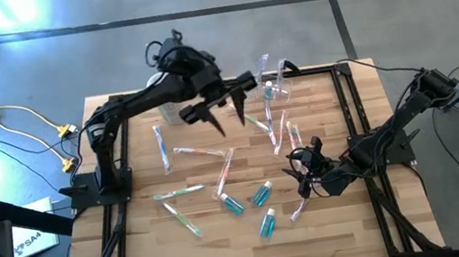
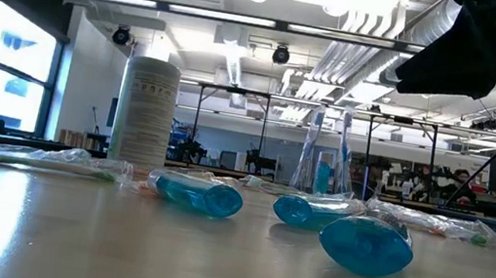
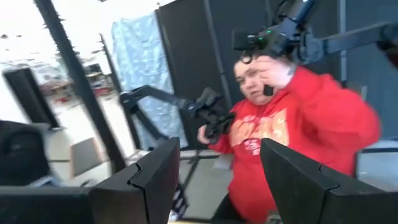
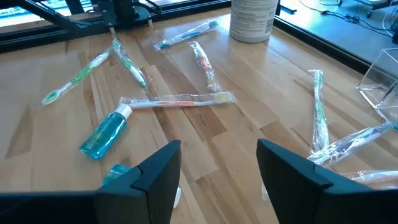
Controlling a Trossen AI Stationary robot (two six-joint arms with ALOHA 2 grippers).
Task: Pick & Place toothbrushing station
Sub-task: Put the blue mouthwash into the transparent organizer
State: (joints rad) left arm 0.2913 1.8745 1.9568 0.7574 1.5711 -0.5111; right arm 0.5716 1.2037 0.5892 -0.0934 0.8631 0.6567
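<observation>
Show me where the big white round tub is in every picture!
High view: the white tub stands near the table's far edge, mostly hidden under the left arm.
Low view: it stands tall at left of center, behind the blue bottles.
Left wrist view: not in it.
Right wrist view: it is at the top edge, cut off.
Shared landmark: the clear plastic box, seen also in the low view and the right wrist view.

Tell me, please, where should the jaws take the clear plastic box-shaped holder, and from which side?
Probably by one thin upright wall of the clear plastic box-shaped holder, coming down from above. It stands upright near the table's far edge with its open top up, so one jaw can go inside, one outside. Items already inside leave little room.
</observation>
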